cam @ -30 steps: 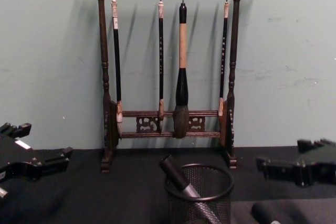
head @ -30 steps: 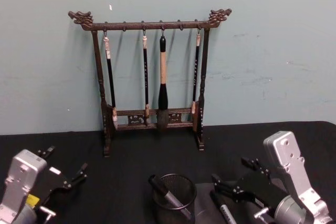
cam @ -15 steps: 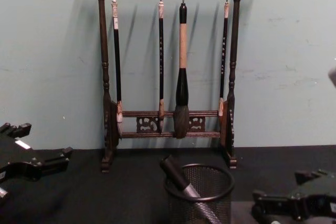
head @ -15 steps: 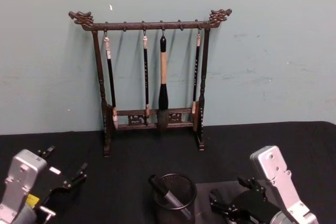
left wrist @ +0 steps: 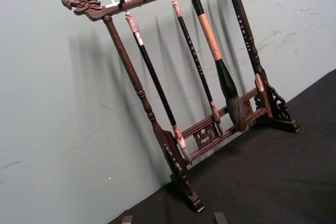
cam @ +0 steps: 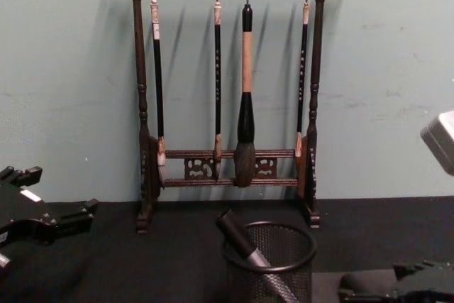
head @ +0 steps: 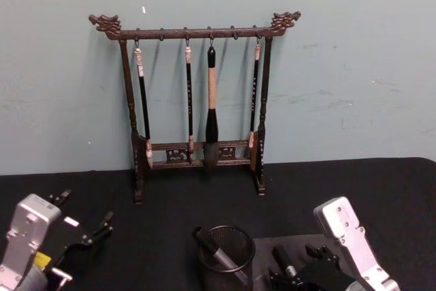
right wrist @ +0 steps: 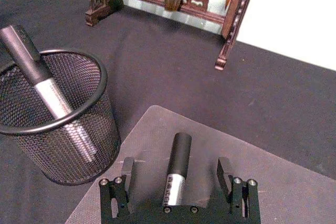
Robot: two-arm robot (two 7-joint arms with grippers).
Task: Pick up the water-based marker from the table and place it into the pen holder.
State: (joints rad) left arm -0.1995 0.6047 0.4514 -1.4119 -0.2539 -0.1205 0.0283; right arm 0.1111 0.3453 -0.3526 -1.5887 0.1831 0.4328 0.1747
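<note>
Water-based marker (right wrist: 179, 153) lies flat on the grey mat (right wrist: 278, 182), right between the spread fingers (right wrist: 127, 167) of our right gripper (right wrist: 177, 169). Its black cap points forward, away from the palm, and its pale printed barrel runs back beneath the gripper body. Both fingers stand apart from the barrel, with a gap on each side, so nothing is pinched yet. We cannot tell whether the fingertips touch the mat.

We judge the marker to be light and stiff, a smooth round tube that could roll on the mat or slide in a loose pinch. The best hold, in our view, is square across the barrel near where the cap meets the pale part, with the jaws closing evenly from both sides so that it is not nudged away.

On the gripper's left and slightly ahead stands the pen holder (right wrist: 102, 85), near the mat's edge, with another marker (right wrist: 31, 61) already leaning inside. The brush rack (head: 197, 100) stands well beyond it on the table (right wrist: 173, 66). Our left gripper (head: 87, 206) hangs parked far to the left, fingers parted and empty.
</note>
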